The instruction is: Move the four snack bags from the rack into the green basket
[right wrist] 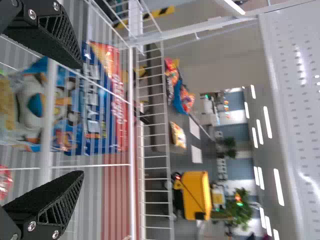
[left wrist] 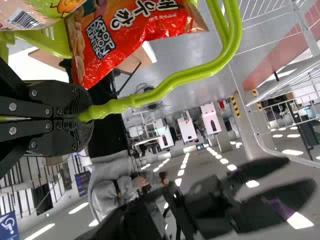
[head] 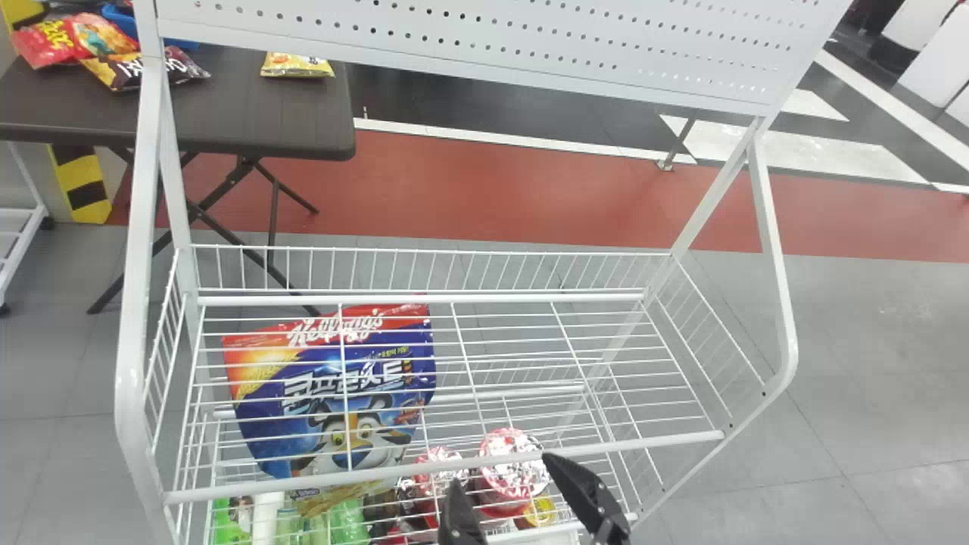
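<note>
The left gripper [left wrist: 84, 116] is found clenched on the handle [left wrist: 175, 80] of the green basket [left wrist: 59, 41]. Two snack bags are noted at the basket — a red one [left wrist: 117, 37] and a pale green and beige one [left wrist: 37, 15], the two close together. The jaws of the right gripper [head: 502, 471] are released and spread, with nothing grasped between them; they are located at the front edge of the upper shelf of the white rack [head: 424, 300], right of its middle. A blue and red cereal bag [head: 333, 393] is seen beneath the wires of that shelf, toward its left edge. Packages with red and white lids [head: 511, 469] and green bottles [head: 348, 522] are placed lower down, near the front. On the dark worktop [head: 227, 121] behind, a yellow packet [head: 297, 65] is observed near the far right corner — a black packet [head: 144, 70] and red packets [head: 49, 44] are laid farther left.
</note>
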You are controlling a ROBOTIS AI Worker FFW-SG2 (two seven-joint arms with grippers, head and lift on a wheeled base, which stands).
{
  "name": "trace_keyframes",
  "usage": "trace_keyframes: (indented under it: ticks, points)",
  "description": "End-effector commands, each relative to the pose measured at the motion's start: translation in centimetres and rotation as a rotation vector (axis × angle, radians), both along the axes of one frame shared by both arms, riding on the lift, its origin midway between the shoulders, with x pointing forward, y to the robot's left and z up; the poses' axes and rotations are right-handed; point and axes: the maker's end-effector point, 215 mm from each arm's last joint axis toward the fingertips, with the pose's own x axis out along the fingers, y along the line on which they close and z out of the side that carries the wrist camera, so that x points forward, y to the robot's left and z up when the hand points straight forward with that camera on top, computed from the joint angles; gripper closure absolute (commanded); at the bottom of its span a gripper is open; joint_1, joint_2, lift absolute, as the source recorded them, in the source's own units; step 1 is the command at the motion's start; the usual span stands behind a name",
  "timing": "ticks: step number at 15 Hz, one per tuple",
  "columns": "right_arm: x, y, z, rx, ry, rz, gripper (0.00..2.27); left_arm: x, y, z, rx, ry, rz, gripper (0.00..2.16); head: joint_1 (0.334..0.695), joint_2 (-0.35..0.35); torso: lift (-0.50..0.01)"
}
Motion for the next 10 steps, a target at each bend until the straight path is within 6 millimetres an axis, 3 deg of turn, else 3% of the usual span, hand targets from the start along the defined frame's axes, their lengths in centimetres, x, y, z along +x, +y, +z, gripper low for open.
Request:
trace_keyframes:
  ticks: [1, 3, 7, 10]
  points:
    - [0.1, 2.2, 3.6, -0.014, -0.081, 0.021, 0.05, 0.0, 0.1, 0.0, 0.001, -0.002, -0.002, 1.84, 0.695, -0.350, 0.000]
    - [0.0, 2.2, 4.3, -0.004, -0.085, 0.017, 0.05, -0.1, 0.1, 0.0, 0.001, -0.002, -0.003, 1.84, 0.695, -0.350, 0.000]
    - [0.1, -0.4, 4.3, -0.006, -0.078, -0.019, 0.06, 0.1, 0.1, 0.1, -0.001, -0.006, -0.006, 1.84, 0.695, -0.350, 0.000]
    - [-0.1, -0.7, 4.3, -0.015, -0.079, -0.020, 0.06, 0.0, 0.0, 0.2, -0.002, -0.004, -0.009, 1.84, 0.695, -0.350, 0.000]
